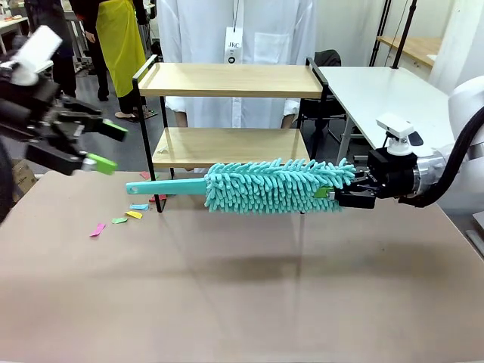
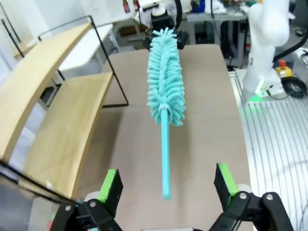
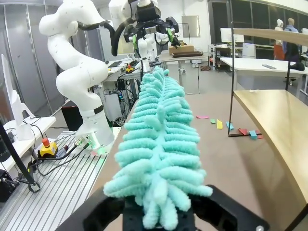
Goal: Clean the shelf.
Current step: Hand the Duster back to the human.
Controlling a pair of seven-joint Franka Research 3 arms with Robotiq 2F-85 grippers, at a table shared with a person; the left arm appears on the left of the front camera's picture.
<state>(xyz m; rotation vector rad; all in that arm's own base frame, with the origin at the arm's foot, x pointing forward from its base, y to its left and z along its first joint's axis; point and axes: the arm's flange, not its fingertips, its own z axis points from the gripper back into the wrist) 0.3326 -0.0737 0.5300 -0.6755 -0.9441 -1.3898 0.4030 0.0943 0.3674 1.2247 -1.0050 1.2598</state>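
Observation:
The shelf stands at the table's far middle, both its wooden boards bare; it also runs along the side in the left wrist view and the right wrist view. A turquoise fluffy duster hangs level in front of the lower board. My right gripper is shut on the tip of its fluffy head. The thin handle points at my left gripper, which is open just short of the handle's end, with nothing held.
Several coloured paper scraps lie on the brown table left of the shelf's foot. A person in a white coat stands behind the shelf. A white table sits at the back right.

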